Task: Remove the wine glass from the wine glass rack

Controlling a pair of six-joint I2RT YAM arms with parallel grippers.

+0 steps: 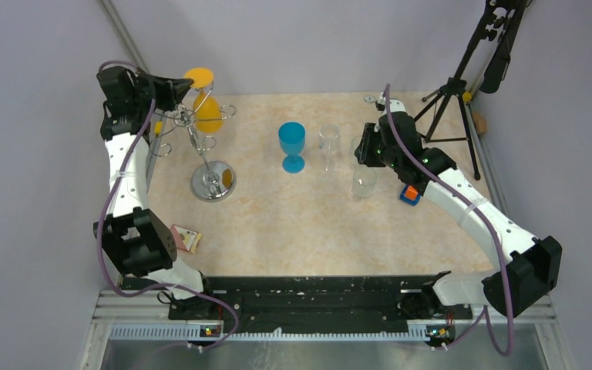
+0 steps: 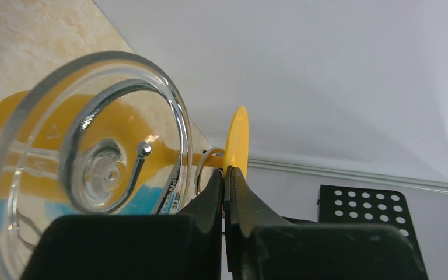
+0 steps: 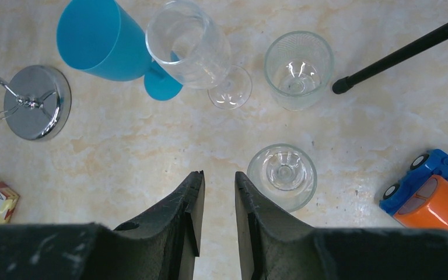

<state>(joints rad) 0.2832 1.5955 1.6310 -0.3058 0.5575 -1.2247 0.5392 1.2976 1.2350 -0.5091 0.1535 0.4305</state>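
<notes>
Overhead: the orange wine glass (image 1: 208, 114) hangs upside down on the wine glass rack (image 1: 213, 181) near the far left corner of the desk (image 1: 293, 231), with the left gripper (image 1: 187, 83) at its foot. Left wrist: the jaws are closed by the stem, though a true pinch is unclear; a weak hold could drop it, or a tug could catch on the rack and jolt the clear glass (image 2: 93, 163) alongside. Right wrist: the right gripper (image 3: 219, 175), part open and empty, hovers beside a tumbler (image 3: 282, 175).
</notes>
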